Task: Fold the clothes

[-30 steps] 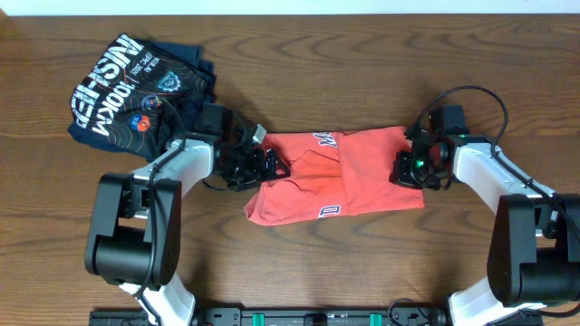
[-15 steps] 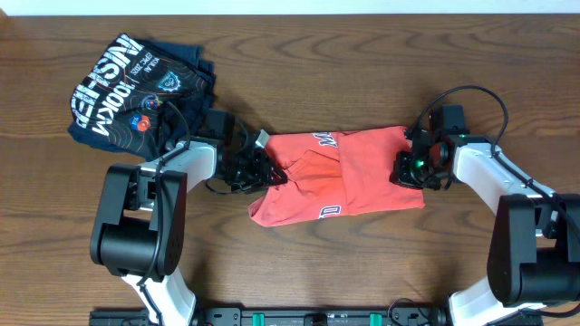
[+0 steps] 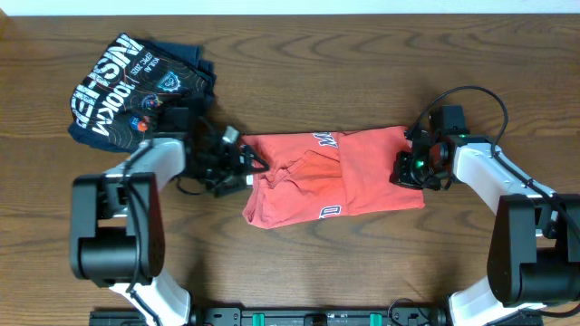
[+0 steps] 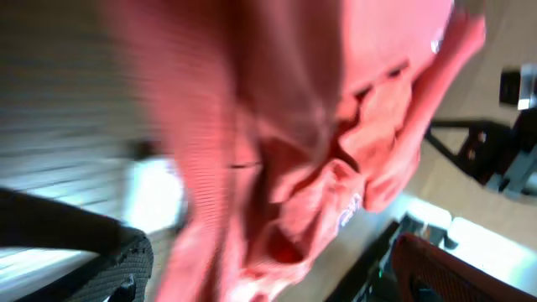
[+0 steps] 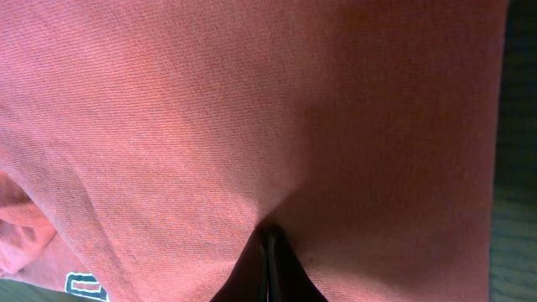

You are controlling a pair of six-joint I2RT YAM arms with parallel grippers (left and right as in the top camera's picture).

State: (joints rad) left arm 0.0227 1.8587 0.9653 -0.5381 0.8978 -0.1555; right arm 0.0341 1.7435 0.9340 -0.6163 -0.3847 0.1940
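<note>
"Since the shirt (image 3: 340, 177) lies rumpled mid-worktop (image 3: 362, 272), where would you begin?"

"At its left end. The left pincer (image 3: 245, 163) stands wide, with blurred cloth between its fingers and no grip that I can see. I'd close it on one clean edge, not a bunch."

"And the right pincer (image 3: 406, 168)?"

"Closed tight, pinching the shirt's right end. Hold there, so the fold pulls flat. Leave the navy shirt (image 3: 136, 91), far left, alone."

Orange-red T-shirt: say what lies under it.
Only the wooden table shows around the T-shirt. The right hand pinches its right edge; anything beneath the cloth is covered.
</note>
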